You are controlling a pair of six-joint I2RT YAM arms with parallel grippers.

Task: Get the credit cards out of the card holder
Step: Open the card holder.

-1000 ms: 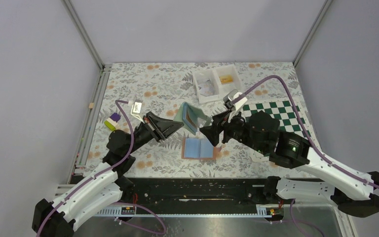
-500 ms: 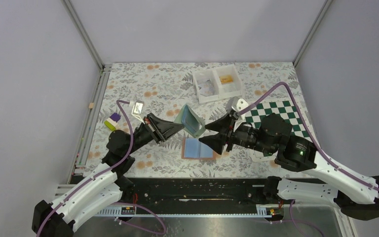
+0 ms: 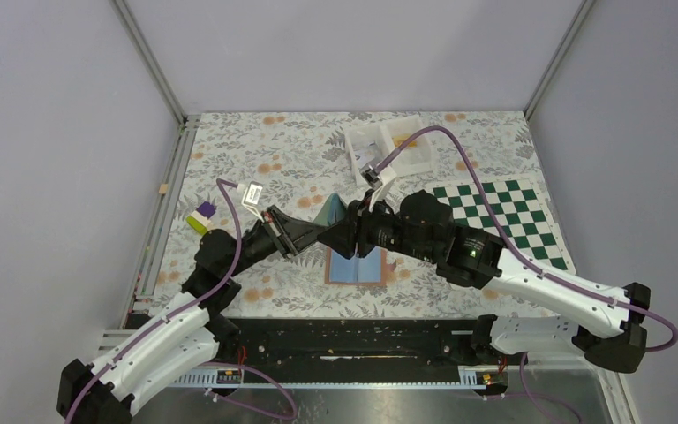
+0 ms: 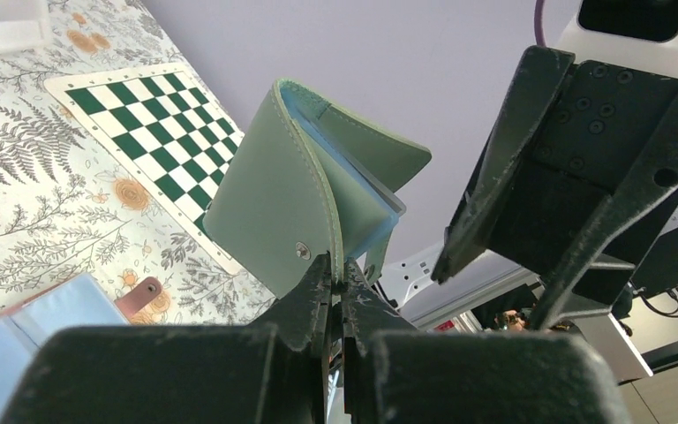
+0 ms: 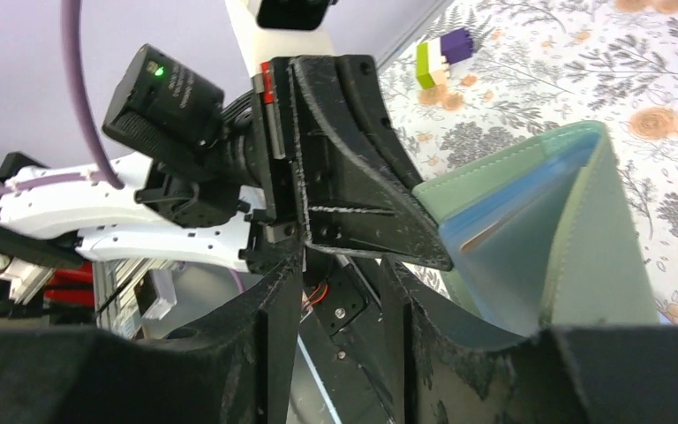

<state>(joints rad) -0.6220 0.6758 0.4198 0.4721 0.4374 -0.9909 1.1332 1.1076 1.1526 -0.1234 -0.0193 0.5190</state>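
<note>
My left gripper [image 3: 325, 228] [image 4: 337, 274] is shut on the cover edge of a sage-green booklet wallet [image 3: 334, 209] [image 4: 274, 203] [image 5: 583, 230] with light-blue inner pockets, and holds it partly open above the table. My right gripper [image 3: 353, 231] [image 5: 340, 336] is open, right beside the wallet and the left fingers, and holds nothing. The tan-brown card holder [image 3: 353, 265] lies open on the table below, light-blue panels up; its tab [image 4: 146, 291] shows in the left wrist view. No credit cards show clearly; a thin orange edge [image 5: 485, 234] sits between the green wallet's pockets.
A white two-compartment tray [image 3: 388, 148] stands at the back with small items inside. A green-and-white chessboard mat [image 3: 503, 212] lies on the right. A small lime-and-purple object [image 3: 201, 216] [image 5: 441, 55] sits at the left. The right arm [image 3: 494, 265] reaches across the middle.
My right gripper has swung left from just right of the held green wallet to its edge. The left gripper has kept its grip and barely moved.
</note>
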